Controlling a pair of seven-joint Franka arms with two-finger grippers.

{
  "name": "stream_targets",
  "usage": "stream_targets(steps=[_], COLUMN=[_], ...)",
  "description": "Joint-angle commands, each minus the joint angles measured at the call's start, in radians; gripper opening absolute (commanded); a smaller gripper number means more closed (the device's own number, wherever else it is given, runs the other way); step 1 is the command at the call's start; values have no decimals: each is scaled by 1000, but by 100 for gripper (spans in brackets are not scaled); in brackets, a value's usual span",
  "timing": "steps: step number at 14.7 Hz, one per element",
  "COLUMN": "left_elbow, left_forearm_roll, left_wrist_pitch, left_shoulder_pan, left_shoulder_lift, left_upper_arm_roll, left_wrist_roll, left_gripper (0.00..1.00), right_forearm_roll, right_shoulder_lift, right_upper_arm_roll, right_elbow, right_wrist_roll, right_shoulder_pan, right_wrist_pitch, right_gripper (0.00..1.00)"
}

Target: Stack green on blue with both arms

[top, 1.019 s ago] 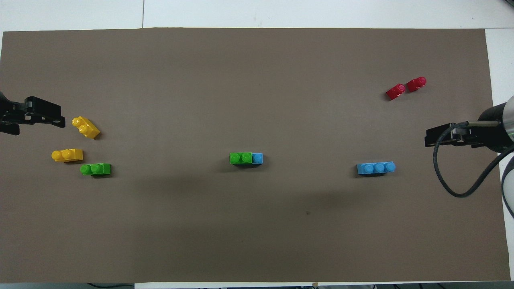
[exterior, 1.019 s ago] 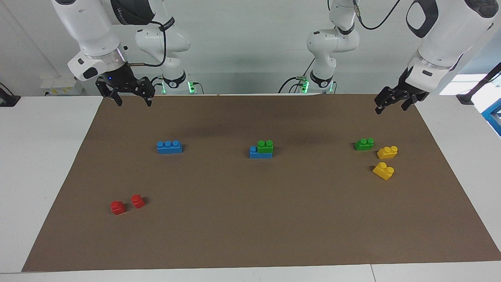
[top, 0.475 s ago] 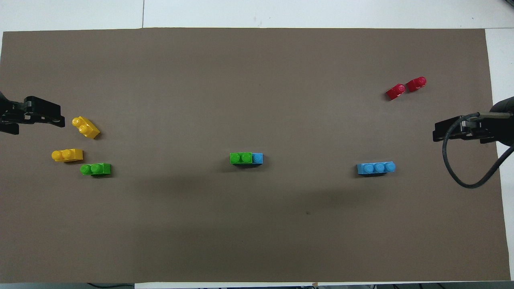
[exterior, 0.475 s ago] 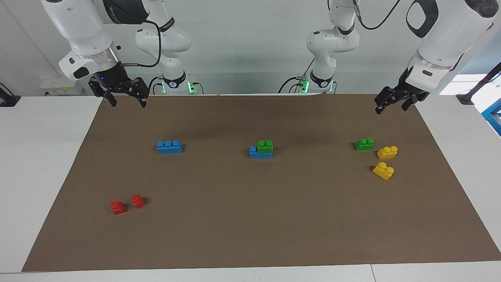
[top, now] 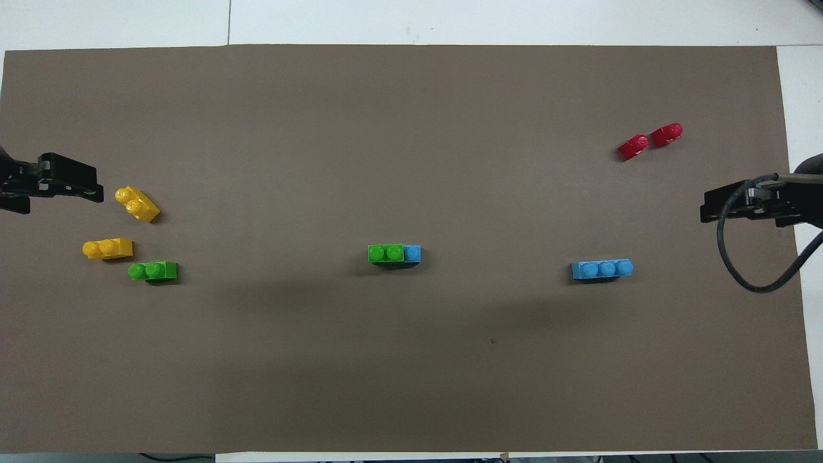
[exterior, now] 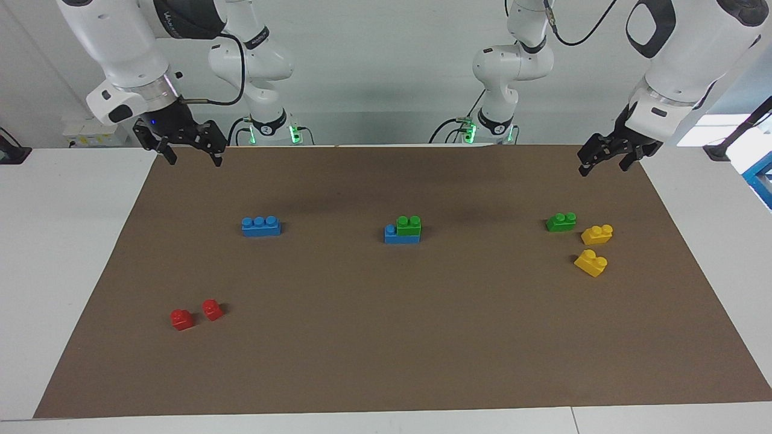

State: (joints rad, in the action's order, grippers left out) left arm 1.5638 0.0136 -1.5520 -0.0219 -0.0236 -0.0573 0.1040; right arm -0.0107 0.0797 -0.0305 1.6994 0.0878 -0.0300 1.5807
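Note:
A green brick (exterior: 409,225) sits stacked on one end of a blue brick (exterior: 392,235) at the middle of the brown mat; one blue stud stays bare. The stack also shows in the overhead view, green brick (top: 384,253) on blue brick (top: 413,254). A second blue brick (exterior: 260,226) lies alone toward the right arm's end. A second green brick (exterior: 561,222) lies toward the left arm's end. My right gripper (exterior: 193,158) hangs open and empty over the middle of the mat's short edge on its side. My left gripper (exterior: 600,166) hangs open and empty over the middle of the mat's other short edge.
Two yellow bricks (exterior: 596,234) (exterior: 590,263) lie beside the loose green brick. Two small red bricks (exterior: 181,319) (exterior: 211,309) lie farther from the robots at the right arm's end. The brown mat (exterior: 386,349) covers most of the white table.
My right gripper has drawn back toward the right arm's edge of the mat and risen a little. The left gripper and all bricks have stayed put.

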Motion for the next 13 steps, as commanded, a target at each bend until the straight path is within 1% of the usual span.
stream_targets(steps=[1, 7, 13], left_elbow=[-16, -18, -21], left_forearm_roll=[0, 0, 0], left_wrist_pitch=[-11, -13, -16], left_shoulder_pan=[-15, -13, -15], left_shoulder_lift=[-10, -12, -12], left_upper_arm_roll=[-6, -6, -6], left_wrist_roll=[-17, -17, -17], left_gripper=[100, 100, 100], right_forearm_roll=[11, 29, 29], right_shoulder_lift=[-17, -49, -109], right_upper_arm_roll=[21, 23, 23], right_elbow=[-26, -76, -148], right_wrist_roll=[3, 1, 1], right_shoulder_pan=[7, 4, 5], right_wrist_pitch=[-15, -14, -34], right_gripper=[100, 100, 100])
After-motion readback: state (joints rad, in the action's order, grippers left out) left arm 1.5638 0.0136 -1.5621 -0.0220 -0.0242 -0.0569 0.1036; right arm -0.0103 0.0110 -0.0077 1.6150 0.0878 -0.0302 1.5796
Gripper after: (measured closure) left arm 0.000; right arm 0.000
